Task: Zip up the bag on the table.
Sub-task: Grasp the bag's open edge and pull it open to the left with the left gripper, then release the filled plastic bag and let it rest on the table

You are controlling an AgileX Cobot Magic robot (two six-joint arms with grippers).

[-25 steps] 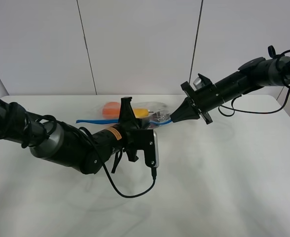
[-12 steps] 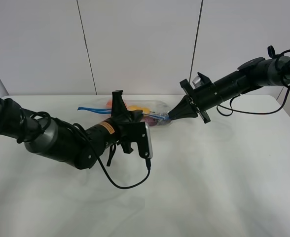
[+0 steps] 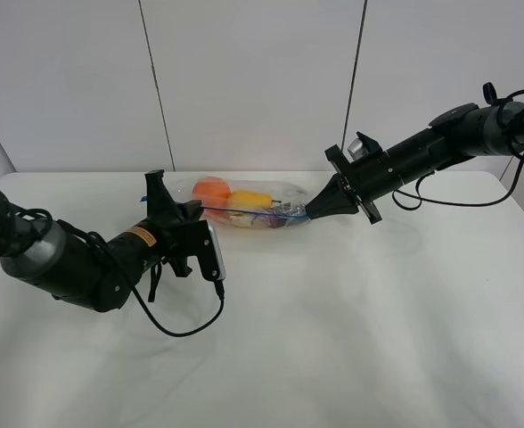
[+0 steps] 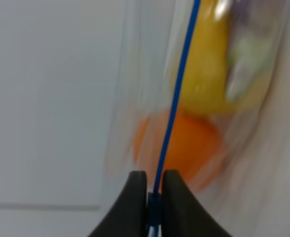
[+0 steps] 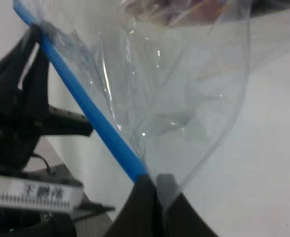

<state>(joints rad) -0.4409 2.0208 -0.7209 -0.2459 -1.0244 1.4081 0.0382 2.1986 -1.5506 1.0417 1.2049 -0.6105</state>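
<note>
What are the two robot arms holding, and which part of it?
Both hold the bag by its blue seal strip: the left tool pinches one end, the right tool the other.

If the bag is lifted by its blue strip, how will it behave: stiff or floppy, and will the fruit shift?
Probably floppy: the bag is thin, creased film lying in folds by the seal strip. Likely heavy low down: the orange and pear seem loose inside and may roll.

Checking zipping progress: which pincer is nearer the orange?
Left. The left pincer clamps the blue seal strip beside the orange; the right pincer grips the far end of the bag, past the pear.
</note>
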